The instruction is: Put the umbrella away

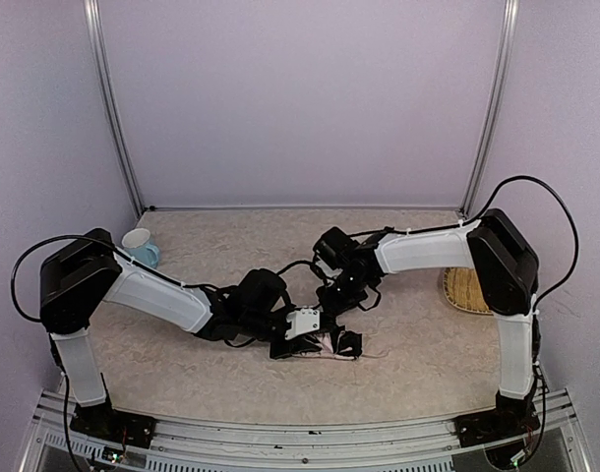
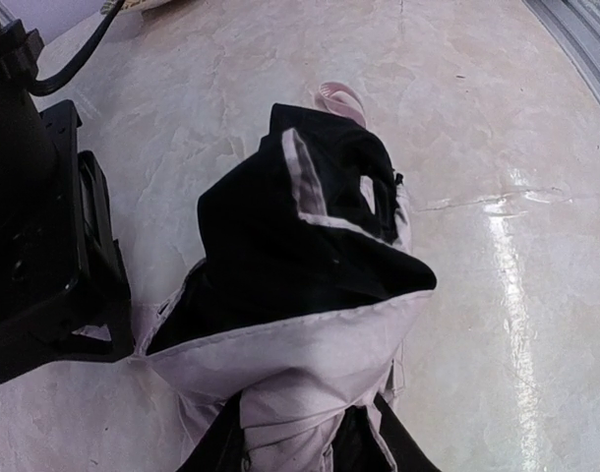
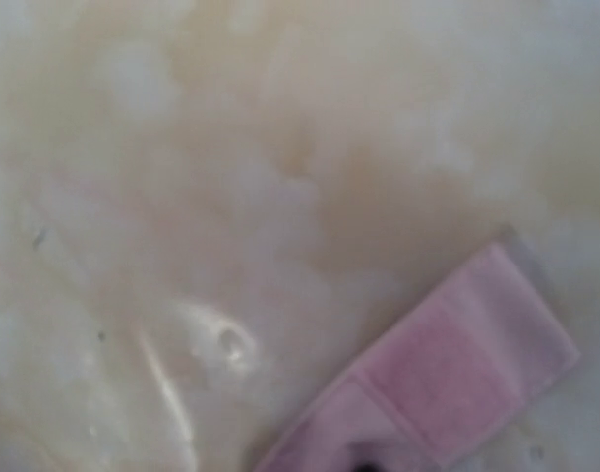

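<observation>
The umbrella [image 1: 330,343] lies collapsed on the table in front of the arms, pale pink fabric with black lining. In the left wrist view the umbrella [image 2: 310,246] fills the middle, its small pink handle [image 2: 341,98] pointing away. My left gripper [image 2: 310,438] is part open around a bunch of the pink fabric at the near end; from above, the left gripper [image 1: 305,332] sits at the umbrella's left end. My right gripper [image 1: 335,300] hangs low just behind the umbrella. Its blurred wrist view shows only table and a pink strap [image 3: 448,383]; its fingers are hidden.
A pale blue cup [image 1: 141,246] stands at the back left beside the left arm. A woven straw mat [image 1: 465,290] lies at the right under the right arm. The right arm's black wrist [image 2: 39,246] is close behind the umbrella.
</observation>
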### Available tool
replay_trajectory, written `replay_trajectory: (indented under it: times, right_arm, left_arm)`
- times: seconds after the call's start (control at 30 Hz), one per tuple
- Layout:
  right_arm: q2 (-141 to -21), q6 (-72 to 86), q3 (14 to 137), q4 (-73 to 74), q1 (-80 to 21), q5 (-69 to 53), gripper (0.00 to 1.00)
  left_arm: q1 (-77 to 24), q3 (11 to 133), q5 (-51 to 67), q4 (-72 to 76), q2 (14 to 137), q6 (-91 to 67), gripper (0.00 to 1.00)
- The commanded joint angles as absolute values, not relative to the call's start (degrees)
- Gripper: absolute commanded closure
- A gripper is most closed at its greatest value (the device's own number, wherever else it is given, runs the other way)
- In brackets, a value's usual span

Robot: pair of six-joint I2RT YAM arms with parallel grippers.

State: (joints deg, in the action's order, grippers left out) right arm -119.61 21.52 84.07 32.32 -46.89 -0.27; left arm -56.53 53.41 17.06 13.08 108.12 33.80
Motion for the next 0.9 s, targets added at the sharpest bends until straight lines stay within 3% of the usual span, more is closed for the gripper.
replay_trajectory:
  times: [0.0,0.2,0.5,0.7,0.87]
  right_arm:
    - [-122.5,21.3,82.1,35.5,-47.3,0.5,1.0]
    - [-121.9,18.2,84.7,23.8,-42.2,-5.8,1.0]
    - [-119.5,14.6,90.0,14.1,-38.7,-5.6,1.0]
    - [-112.8,15.5,84.8,5.0,-37.8,-17.1,1.0]
    - [-103.5,19.3,73.6,-2.5,-37.8,-21.5,1.0]
  left_arm:
    - [-57.2,50.2,14.4,-0.2,112.0,34.3,0.67]
    - [-56.7,53.1,15.9,-4.0,114.1,35.3,0.69]
    - [-54.5,57.7,23.0,-9.5,118.2,35.0,0.73]
    - [-52.5,63.0,26.9,-14.5,123.7,33.2,0.75]
    - [-47.9,63.6,31.2,-12.2,125.7,24.7,0.74]
